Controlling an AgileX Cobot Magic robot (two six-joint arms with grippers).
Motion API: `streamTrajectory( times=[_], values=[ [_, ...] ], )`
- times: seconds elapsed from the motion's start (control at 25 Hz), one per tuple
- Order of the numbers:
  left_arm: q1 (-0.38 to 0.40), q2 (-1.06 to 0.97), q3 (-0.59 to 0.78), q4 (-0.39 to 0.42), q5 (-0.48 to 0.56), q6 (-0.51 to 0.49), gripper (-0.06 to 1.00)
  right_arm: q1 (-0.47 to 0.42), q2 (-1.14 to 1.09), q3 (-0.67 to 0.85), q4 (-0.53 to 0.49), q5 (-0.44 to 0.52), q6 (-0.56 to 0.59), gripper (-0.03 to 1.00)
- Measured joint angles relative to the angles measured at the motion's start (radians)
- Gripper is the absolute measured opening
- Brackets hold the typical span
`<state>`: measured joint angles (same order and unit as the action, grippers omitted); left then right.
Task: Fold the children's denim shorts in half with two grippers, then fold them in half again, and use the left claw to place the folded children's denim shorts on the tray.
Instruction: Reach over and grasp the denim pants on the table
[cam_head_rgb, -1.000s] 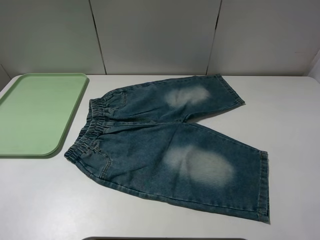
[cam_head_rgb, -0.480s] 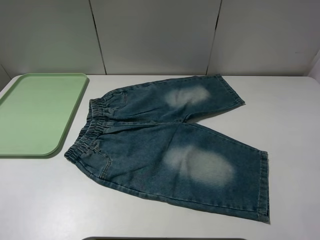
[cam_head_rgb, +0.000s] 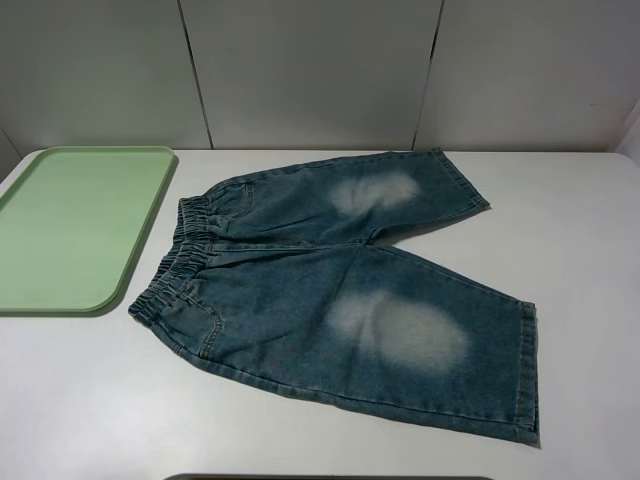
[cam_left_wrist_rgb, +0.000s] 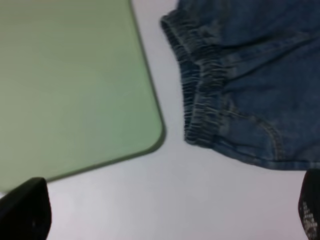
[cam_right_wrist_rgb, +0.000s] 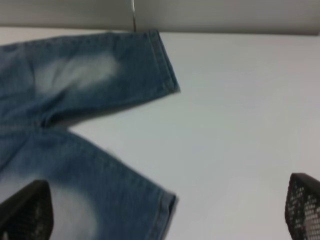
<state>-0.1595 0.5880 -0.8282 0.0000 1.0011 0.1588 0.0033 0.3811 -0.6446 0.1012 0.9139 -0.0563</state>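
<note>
The children's denim shorts (cam_head_rgb: 340, 290) lie spread flat on the white table, waistband toward the tray, both legs pointing right, a pale faded patch on each leg. The pale green tray (cam_head_rgb: 75, 225) sits at the left, bare. Neither arm shows in the exterior high view. In the left wrist view my left gripper (cam_left_wrist_rgb: 165, 212) stands open above the table, near the tray corner (cam_left_wrist_rgb: 150, 140) and the elastic waistband (cam_left_wrist_rgb: 200, 100). My right gripper (cam_right_wrist_rgb: 165, 210) is open too, hovering over the hems of the two legs (cam_right_wrist_rgb: 100, 75), holding nothing.
White wall panels (cam_head_rgb: 320, 70) close off the back of the table. Bare white tabletop (cam_head_rgb: 570, 230) stretches to the right of the shorts and along the front edge. A dark strip (cam_head_rgb: 330, 477) shows at the very bottom of the exterior high view.
</note>
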Motion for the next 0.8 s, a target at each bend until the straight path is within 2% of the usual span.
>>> streamTrajectory(
  times=[0.12,0.2,0.32,0.36,0.44,0.6,0.8],
  values=[
    [-0.127,0.101,-0.021,0.057,-0.011,0.005,0.98,0.0,0.139,-0.065,0.012,-0.043,-0.057,0.7],
    [-0.223,0.163,-0.026,0.112,-0.012,0.006,0.99,0.002,0.229,-0.111,0.031,-0.046,-0.134,0.7],
    [-0.346,0.255,-0.027,0.169,-0.011,0.007,0.98,0.062,0.361,-0.161,0.044,-0.047,-0.233,0.7],
    [-0.378,0.288,-0.027,0.178,-0.011,0.007,0.98,0.097,0.401,-0.174,0.044,-0.048,-0.26,0.7],
    [-0.448,0.349,-0.027,0.196,-0.012,0.007,0.98,0.224,0.494,-0.187,0.034,-0.049,-0.324,0.7],
    [-0.555,0.45,-0.027,0.207,-0.014,0.031,0.97,0.425,0.607,-0.187,-0.013,-0.048,-0.371,0.7],
    [-0.628,0.541,-0.001,0.208,-0.016,0.115,0.97,0.646,0.725,-0.183,-0.123,-0.027,-0.381,0.7]
  ],
)
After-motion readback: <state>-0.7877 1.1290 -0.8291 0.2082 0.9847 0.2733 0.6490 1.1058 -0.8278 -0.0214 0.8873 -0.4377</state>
